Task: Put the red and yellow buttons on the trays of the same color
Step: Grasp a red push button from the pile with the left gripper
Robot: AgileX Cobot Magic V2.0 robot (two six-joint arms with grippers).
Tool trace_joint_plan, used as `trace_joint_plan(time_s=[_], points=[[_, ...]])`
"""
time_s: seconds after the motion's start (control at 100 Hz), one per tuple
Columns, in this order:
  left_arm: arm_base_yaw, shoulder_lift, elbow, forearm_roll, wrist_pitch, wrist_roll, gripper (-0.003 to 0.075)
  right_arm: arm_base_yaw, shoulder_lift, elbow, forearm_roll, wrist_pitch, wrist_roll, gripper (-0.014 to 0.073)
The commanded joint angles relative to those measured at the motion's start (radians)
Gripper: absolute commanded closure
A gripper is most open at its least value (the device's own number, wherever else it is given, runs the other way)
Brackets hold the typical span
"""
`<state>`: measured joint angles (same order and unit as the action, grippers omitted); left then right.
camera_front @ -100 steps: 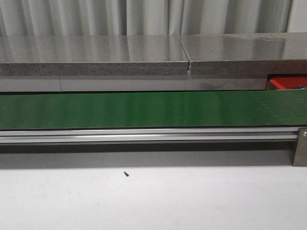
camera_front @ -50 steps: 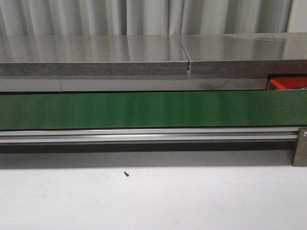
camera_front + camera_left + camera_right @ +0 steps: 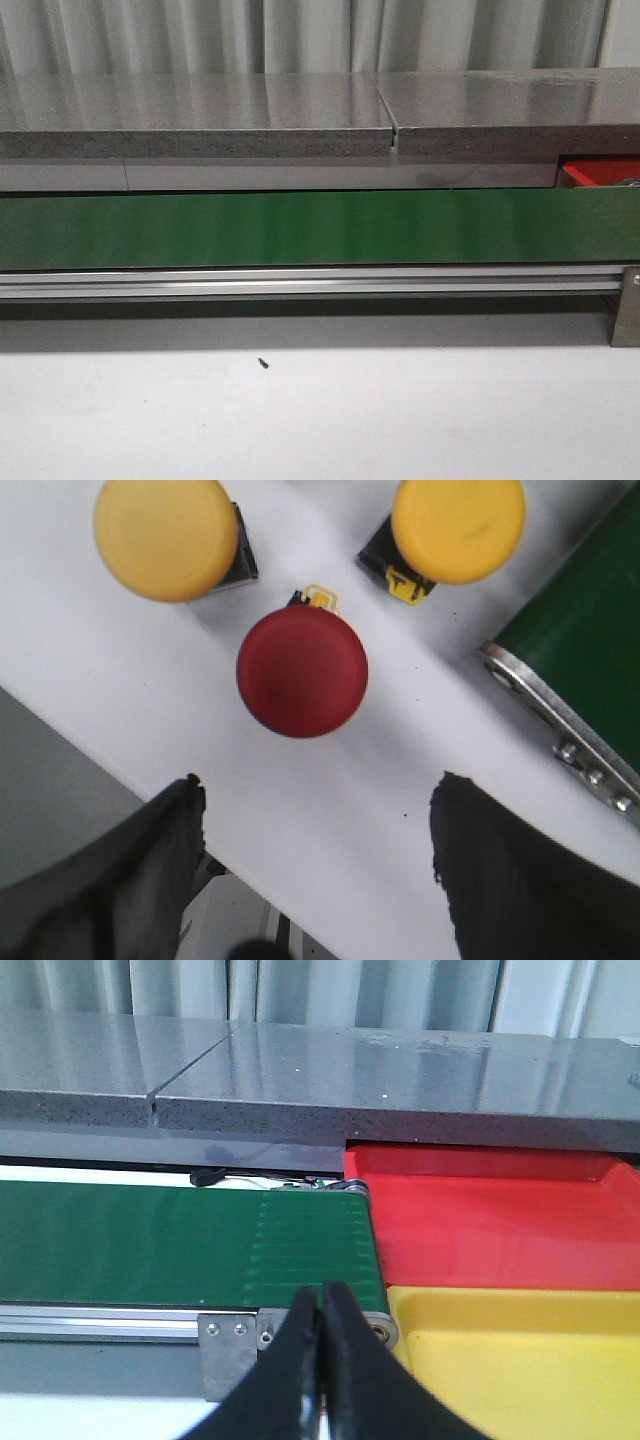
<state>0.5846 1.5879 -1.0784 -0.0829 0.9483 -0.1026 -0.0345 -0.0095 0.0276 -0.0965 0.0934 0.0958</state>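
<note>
In the front view, you saw neither arm; the long green conveyor belt (image 3: 300,228) crossed the frame, and only a corner of the bright red plastic tray (image 3: 600,172) showed at the right edge, cut off by the frame and the grey stone ledge (image 3: 200,115) above it. A small dark speck (image 3: 263,363) lay on the white tabletop (image 3: 320,420); you could not tell what it was.

In the left wrist view, the left claw (image 3: 315,865) was spread wide, its two dark fingers (image 3: 110,880) blurred, above a round red mushroom-head button (image 3: 302,670) on the white surface. Two yellow mushroom-head buttons (image 3: 166,535) (image 3: 458,527) stood beyond it, apart from it, each cut off by the frame's edge.

In the right wrist view, the right claw (image 3: 320,1360) was clenched on nothing, fingertips touching. Past the belt's end (image 3: 180,1250) sat the red tray (image 3: 480,1220), with a bright yellow plastic tray (image 3: 520,1350) just beside it; both ran out of frame.
</note>
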Motion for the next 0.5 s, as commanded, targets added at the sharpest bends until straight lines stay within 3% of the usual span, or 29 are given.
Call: trace_joint_plan(time_s=[0.0,0.31,0.49], points=[[0.001,0.010,-0.057,-0.014,-0.005,-0.028,0.0248,-0.002,-0.015,-0.001,-0.015,-0.079,0.000,0.0708],[0.001,0.103,-0.083,0.005,-0.040,-0.075,0.0253,-0.002,-0.015,-0.001,-0.015,-0.079,0.000,0.0708],[0.001,0.133,-0.083,0.003,-0.087,-0.082,0.0328,-0.002,-0.015,-0.001,-0.015,-0.079,0.000,0.0708]])
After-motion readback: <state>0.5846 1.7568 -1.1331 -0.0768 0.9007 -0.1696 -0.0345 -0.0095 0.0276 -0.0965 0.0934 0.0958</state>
